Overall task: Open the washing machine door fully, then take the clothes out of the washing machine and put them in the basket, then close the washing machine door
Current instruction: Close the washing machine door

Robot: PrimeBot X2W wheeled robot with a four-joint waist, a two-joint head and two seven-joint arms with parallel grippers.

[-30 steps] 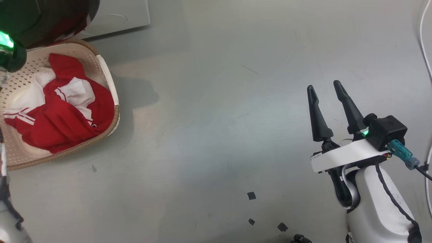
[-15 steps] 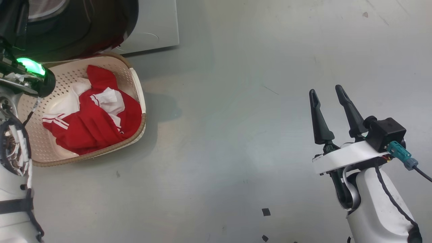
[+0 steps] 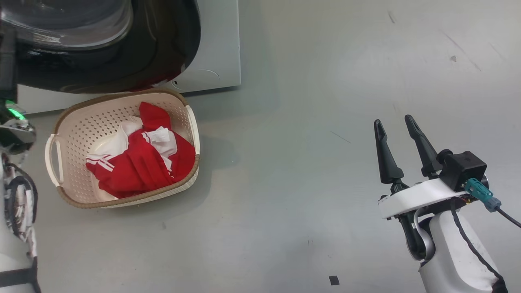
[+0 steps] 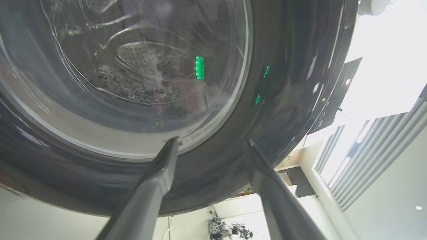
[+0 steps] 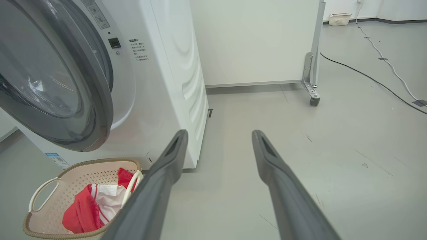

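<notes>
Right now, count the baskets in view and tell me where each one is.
2. The basket holding the clothes sits on the floor below the washing machine door. A second basket stands far off by the wall. Others may be hidden.

The washing machine door has a glossy black rim, mirror-slick, around clear smooth glass. The washing machine body is smooth white with a light sheen. The basket is matt cream plastic, perforated, with a brown woven-look rim. The clothes are soft red and white cloth. The floor is smooth grey, faintly scuffed. The fingers of my right hand look like matt dark plastic.
</notes>
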